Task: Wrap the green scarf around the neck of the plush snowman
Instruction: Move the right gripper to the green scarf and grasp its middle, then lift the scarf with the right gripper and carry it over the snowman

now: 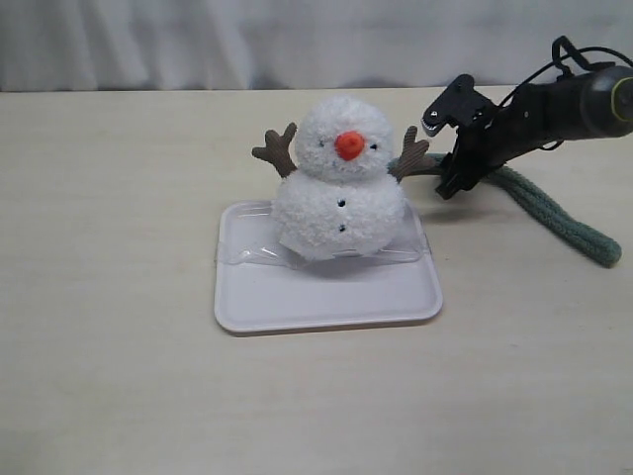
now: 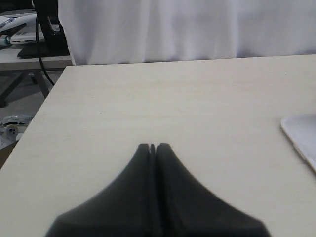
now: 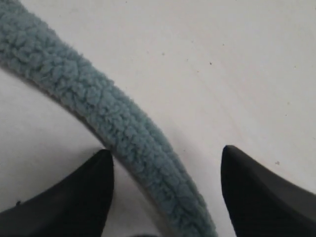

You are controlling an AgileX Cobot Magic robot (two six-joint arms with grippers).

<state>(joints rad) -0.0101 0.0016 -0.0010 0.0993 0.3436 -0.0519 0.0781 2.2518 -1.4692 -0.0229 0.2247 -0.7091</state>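
Right gripper (image 3: 167, 150) open, straddling green scarf (image 3: 98, 103), which lies flat on table (image 1: 119, 247) between the jaws, nearer one finger. Scarf looks soft, limp, light and fuzzy, will likely droop; pinch across its width here. Plush snowman (image 1: 339, 188) just beside gripper. Left gripper (image 2: 153, 146) closed, empty.

Left gripper (image 2: 153, 146): jaws closed, the two black fingertips (image 2: 140, 168) pressed together along a thin seam.

Right gripper (image 1: 442, 148): jaws parted wide, with a clear gap between the two black fingertips (image 3: 89, 197) in the wrist view. Right arm (image 1: 579, 104) enters from the right edge of the exterior view. Forearm near level, wrist pitched downward, black cable (image 1: 564, 47) looped above it.
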